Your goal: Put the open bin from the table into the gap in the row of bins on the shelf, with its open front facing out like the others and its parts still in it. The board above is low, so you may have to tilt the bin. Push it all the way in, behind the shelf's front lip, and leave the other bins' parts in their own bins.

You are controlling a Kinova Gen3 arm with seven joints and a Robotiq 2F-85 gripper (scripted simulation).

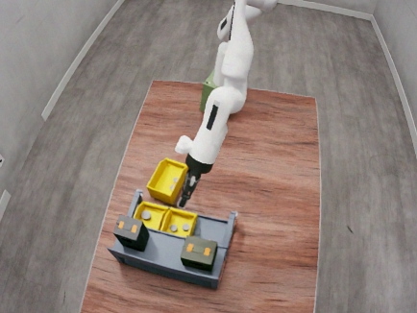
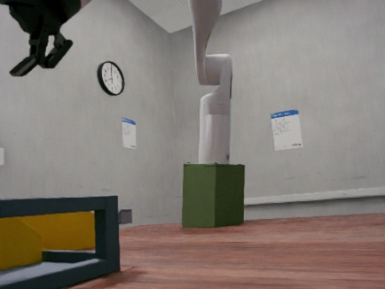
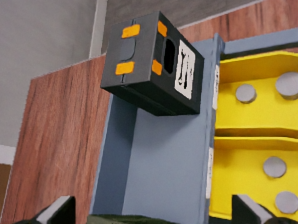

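Wood grain ran across the table (image 1: 269, 192) (image 2: 288, 248) (image 3: 65, 115), with grey walls and a grey floor around it. The loose yellow bin (image 1: 166, 181) (image 2: 71, 230) stood on the table just outside the open side of the grey shelf (image 1: 163, 256) (image 2: 113, 235) (image 3: 160, 165), with round grey parts inside. Two more yellow bins sat side by side in the shelf, an end bin (image 1: 150, 216) (image 3: 250, 117) and a middle bin (image 1: 173, 228) (image 2: 18, 246) (image 3: 235, 185), each holding round grey parts. The gap (image 1: 212, 228) lay beside the middle bin, at the shelf's other end. On the shelf's upper board stood a black case (image 1: 132, 233) (image 3: 155, 65) and a dark green case (image 1: 199, 252) (image 3: 130, 219). The gripper (image 1: 183, 203) (image 2: 41, 63) (image 3: 152, 212) hung above the shelf's open side, fingers spread, grasping nothing. The green pedestal (image 1: 206, 98) (image 2: 200, 195) stood well apart from the shelf, under the arm.
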